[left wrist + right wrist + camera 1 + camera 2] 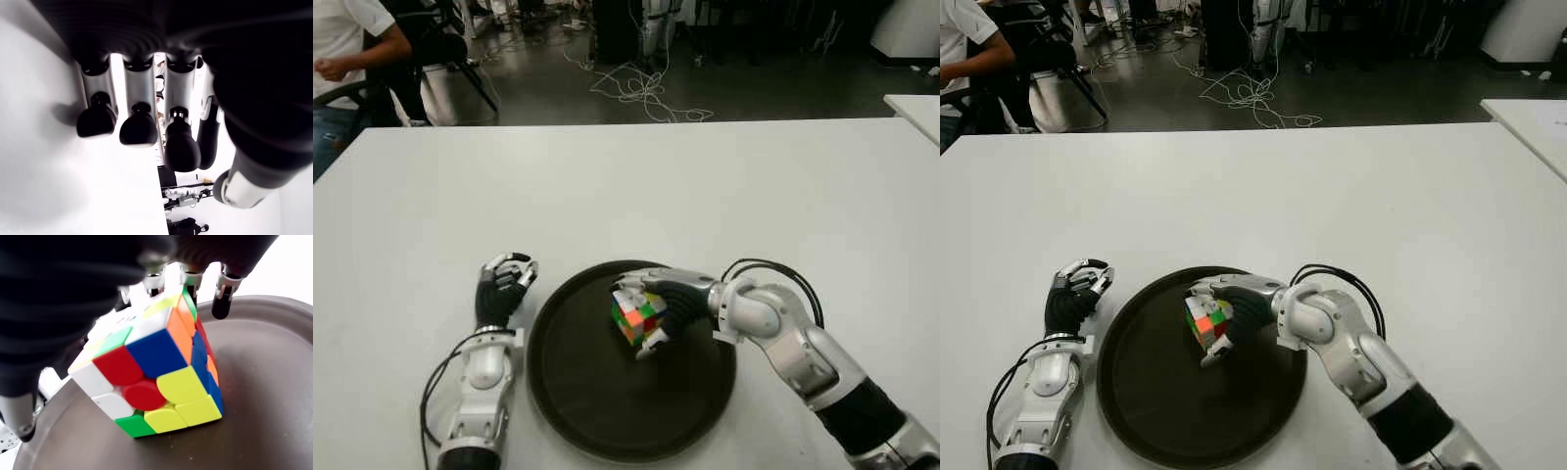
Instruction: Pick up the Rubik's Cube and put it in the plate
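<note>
Both hands differ: right hand (671, 305) fingers grasp Rubik's Cube (151, 367) over plate (597, 411); left hand (502, 289) fingers curled, empty.

Multicoloured Rubik's Cube (637, 318): my right hand (668, 302) covers its far and right faces; whether its lower corner touches the round dark plastic plate (607, 411) I cannot tell.
Plate near rim: cut off by the lower edge of the right eye view.
My right forearm: runs out of both eye views at the lower right corner.
My left hand (503, 286): its palm side is hidden from the eye views.
Seated person in white shirt (347, 39): cropped by the top-left corner.
</note>
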Available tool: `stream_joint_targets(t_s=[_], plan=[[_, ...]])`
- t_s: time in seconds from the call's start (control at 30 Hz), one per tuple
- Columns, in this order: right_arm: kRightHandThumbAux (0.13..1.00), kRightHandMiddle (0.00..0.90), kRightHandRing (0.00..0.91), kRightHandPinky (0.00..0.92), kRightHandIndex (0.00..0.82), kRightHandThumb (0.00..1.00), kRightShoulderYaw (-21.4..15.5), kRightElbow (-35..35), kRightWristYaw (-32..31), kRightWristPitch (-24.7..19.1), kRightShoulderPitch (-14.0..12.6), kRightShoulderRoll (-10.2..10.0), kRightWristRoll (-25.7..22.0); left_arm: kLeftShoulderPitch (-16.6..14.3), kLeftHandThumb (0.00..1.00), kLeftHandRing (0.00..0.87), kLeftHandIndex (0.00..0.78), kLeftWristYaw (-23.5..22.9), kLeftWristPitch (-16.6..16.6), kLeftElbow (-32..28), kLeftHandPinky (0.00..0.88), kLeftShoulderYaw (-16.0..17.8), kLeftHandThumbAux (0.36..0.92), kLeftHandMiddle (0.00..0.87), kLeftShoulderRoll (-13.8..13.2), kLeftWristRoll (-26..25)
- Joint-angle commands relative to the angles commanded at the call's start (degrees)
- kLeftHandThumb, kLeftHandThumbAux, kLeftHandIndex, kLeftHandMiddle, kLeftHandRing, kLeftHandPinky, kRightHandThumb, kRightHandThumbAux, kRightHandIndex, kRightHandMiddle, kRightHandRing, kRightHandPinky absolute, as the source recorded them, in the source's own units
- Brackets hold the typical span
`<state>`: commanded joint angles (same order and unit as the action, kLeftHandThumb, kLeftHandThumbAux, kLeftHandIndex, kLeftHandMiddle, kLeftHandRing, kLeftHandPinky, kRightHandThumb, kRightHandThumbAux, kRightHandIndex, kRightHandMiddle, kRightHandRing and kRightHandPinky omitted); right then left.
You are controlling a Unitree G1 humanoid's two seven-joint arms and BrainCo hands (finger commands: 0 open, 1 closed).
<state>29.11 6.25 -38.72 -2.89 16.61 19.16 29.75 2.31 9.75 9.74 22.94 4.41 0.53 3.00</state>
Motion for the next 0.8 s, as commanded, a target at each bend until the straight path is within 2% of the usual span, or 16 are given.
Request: stream_joint_targets(t_s=[0.37, 0.43, 0.6, 0.67, 0.8], plan=[[0.49, 0.0, 0.0, 0.0, 0.0, 0.0, -2.52, -0.27, 7.81, 3.57, -2.72, -0.06, -0.06, -0.24, 0.707, 0.815, 0.443, 0.15, -0.61, 0.12, 0.79, 0.01, 0.707, 0.796, -0.01, 0.37], [0.485, 0.0, 0.0, 0.0, 0.0, 0.0, -3.17, -0.08, 8.59, 4.17, -3.08, 0.28, -0.47, -0.33, 0.708, 0.814, 0.443, 0.13, -0.73, 0.26, 0.789, -0.06, 0.707, 0.795, -0.18, 0.57], [0.484, 0.0, 0.0, 0.0, 0.0, 0.0, -7.4, 3.39, 9.02, 6.4, -4.99, 3.0, -3.28, -0.81, 0.707, 0.813, 0.443, 0.16, -1.1, 0.93, 0.789, 0.03, 0.707, 0.794, -0.42, 0.63], [0.482, 0.0, 0.0, 0.0, 0.0, 0.0, -7.7, 2.81, 10.95, 7.65, -5.46, 2.58, -2.99, -0.95, 0.707, 0.812, 0.443, 0.09, -1.08, 1.12, 0.789, 0.12, 0.707, 0.794, -0.42, 0.46], [0.469, 0.0, 0.0, 0.0, 0.0, 0.0, -9.68, 2.89, 14.47, 10.1, -6.74, 3.2, -2.91, -1.25, 0.707, 0.812, 0.443, -0.16, -0.9, 1.57, 0.79, 0.33, 0.706, 0.796, -0.44, 0.03]])
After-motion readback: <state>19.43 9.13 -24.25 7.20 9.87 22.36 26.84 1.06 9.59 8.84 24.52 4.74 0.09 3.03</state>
